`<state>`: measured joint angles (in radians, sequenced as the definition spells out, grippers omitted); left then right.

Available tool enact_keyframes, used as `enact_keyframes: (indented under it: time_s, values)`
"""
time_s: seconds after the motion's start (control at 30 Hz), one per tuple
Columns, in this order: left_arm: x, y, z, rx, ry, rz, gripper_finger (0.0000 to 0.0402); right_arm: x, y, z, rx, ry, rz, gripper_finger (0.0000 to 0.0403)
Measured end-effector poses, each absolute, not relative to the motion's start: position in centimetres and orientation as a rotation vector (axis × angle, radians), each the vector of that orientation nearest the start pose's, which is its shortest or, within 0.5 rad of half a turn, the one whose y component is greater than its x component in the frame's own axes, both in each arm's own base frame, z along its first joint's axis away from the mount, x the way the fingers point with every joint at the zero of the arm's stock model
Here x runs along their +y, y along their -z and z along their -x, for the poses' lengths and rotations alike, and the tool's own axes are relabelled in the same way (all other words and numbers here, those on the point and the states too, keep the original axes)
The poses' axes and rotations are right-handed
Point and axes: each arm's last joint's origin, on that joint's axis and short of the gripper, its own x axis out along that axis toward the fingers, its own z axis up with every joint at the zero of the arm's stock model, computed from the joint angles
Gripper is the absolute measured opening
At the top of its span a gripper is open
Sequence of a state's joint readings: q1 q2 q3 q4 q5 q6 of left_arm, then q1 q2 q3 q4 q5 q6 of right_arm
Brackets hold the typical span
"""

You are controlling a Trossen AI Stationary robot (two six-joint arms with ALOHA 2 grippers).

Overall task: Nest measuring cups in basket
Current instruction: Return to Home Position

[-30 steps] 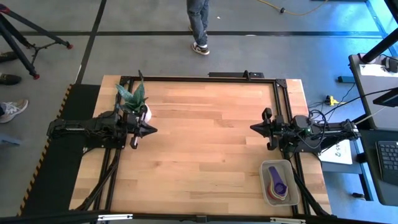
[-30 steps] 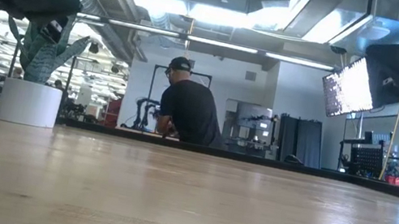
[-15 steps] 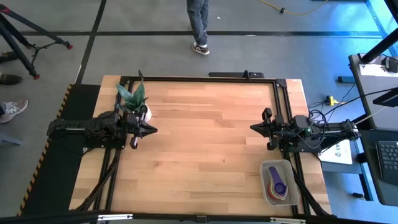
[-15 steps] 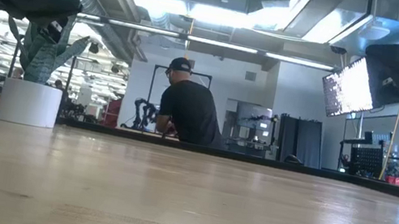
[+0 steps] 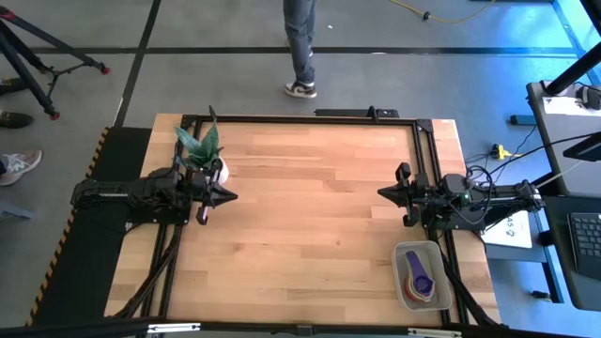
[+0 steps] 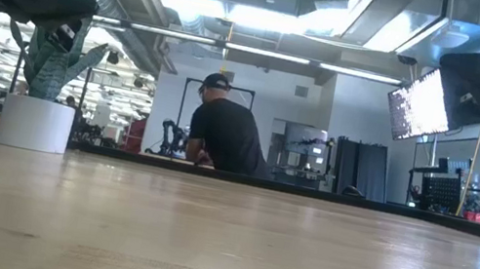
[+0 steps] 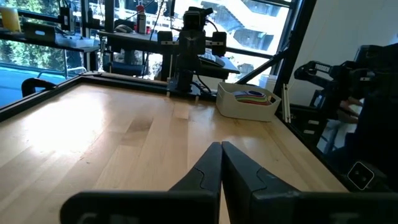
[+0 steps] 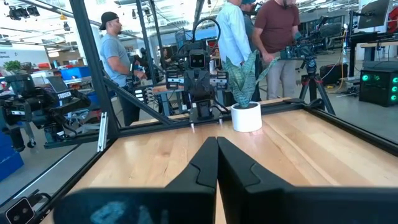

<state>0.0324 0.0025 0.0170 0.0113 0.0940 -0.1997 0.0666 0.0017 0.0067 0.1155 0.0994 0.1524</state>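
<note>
From above, the left gripper [image 5: 225, 195] hangs over the left edge of the pale wooden table [image 5: 310, 225], its two dark fingers pressed together on nothing. It is just beside a small round white plant pot [image 5: 219, 170] with spiky green leaves. The right gripper [image 5: 383, 192] mirrors it at the right edge, fingers likewise together and empty. The translucent greyish-white rectangular plastic basket [image 5: 399, 272] sits at the table's near right corner. It is close to the right arm's base and well apart from both grippers. Inside it lie the nested round plastic measuring cups [image 5: 420, 274], a purple one uppermost. A person's legs [image 5: 300, 42] stand on the floor beyond the far edge.

At table height, the bare wood runs back to the white pot [image 6: 35, 123] on the left. A person in a dark shirt and cap [image 6: 224, 132] is in the room behind. Dark arm parts hang in both upper corners.

The left wrist view shows that arm's fingers [image 7: 208, 168] meeting at their tips, touching nothing. Across the table the basket [image 7: 239, 109] holds the coloured cups.

The right wrist view shows its own fingers [image 8: 205, 165] shut against each other. The plant pot and the other arm lie ahead, and several people stand beyond.
</note>
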Motion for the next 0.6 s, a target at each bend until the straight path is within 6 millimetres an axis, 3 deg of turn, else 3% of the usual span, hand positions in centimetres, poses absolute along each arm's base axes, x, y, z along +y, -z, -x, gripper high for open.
enact_keyframes:
  time_s: [0.6]
  values:
    - [0.04,-17.02,-9.67,-0.019,0.064,0.198,0.0022,0.35,-17.67,-9.66,-0.122,0.024,-0.162,0.0]
